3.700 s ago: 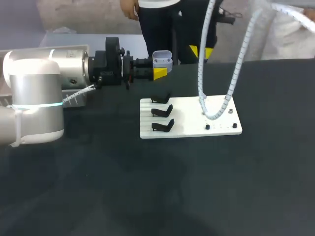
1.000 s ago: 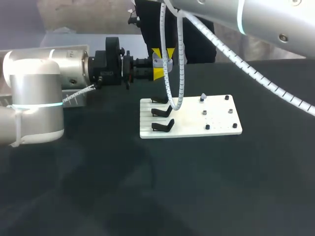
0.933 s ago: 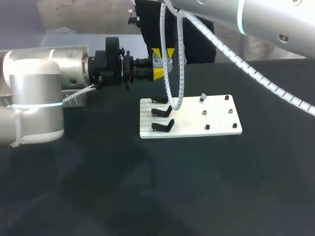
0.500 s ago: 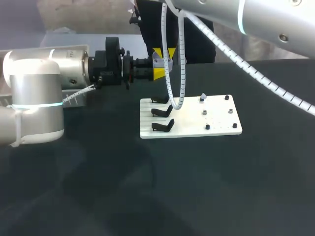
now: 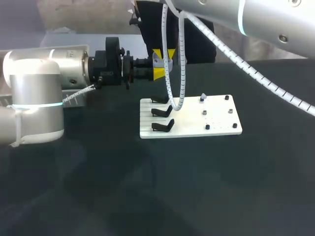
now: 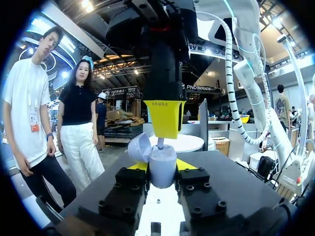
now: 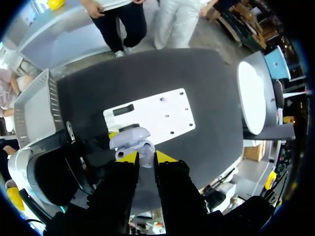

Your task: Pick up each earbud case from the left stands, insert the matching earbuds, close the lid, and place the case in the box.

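Pale lilac earbud case (image 6: pixel 162 171), lid (image 6: pixel 139 147) open, sits clamped in our left gripper (image 6: pixel 162 165). Our right gripper (image 7: pixel 143 156), pinching an earbud (image 6: pixel 160 143), has arrived above it since earlier.

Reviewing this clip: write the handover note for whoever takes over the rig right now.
Left gripper: shut on the case, lid open, held in the air beyond the white board.
Right gripper: shut on an earbud, directly over the open case.
Done: case picked up; the three stands look empty.
Left: seat this earbud, fetch the small pale piece on the board, likely the second earbud, close the lid, box the case.
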Robot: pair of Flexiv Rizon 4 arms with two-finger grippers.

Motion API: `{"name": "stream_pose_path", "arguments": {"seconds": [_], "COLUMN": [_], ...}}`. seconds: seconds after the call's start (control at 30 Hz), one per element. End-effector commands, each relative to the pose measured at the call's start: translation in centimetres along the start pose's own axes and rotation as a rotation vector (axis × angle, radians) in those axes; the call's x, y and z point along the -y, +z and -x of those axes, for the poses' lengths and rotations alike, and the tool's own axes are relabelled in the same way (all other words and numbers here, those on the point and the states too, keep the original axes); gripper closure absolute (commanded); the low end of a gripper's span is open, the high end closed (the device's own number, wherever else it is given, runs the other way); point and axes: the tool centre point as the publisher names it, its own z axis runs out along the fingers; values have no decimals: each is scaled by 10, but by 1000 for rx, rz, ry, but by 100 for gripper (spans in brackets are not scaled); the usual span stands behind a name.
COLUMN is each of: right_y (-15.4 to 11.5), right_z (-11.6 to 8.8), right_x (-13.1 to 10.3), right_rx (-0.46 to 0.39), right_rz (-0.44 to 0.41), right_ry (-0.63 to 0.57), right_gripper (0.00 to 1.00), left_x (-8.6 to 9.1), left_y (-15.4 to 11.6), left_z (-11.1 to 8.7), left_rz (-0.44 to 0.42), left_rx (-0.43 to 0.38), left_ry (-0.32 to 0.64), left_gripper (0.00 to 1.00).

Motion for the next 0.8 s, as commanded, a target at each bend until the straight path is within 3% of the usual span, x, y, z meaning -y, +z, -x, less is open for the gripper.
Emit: {"name": "stream_pose_path", "arguments": {"seconds": [0.03,0.8], "right_y": [1,10], "right_z": [2,4], "right_x": [-3,-6], "right_rx": [-8,-29], "right_rz": [-6,-11], "right_ry": [-2,-6], "right_gripper": [100,100], "left_x": [-1,-1], "left_y": [0,0], "left_z": [0,0], "left_rz": [0,0], "left_rx": [0,0], "left_ry": [0,0], "left_gripper": [100,100]}}
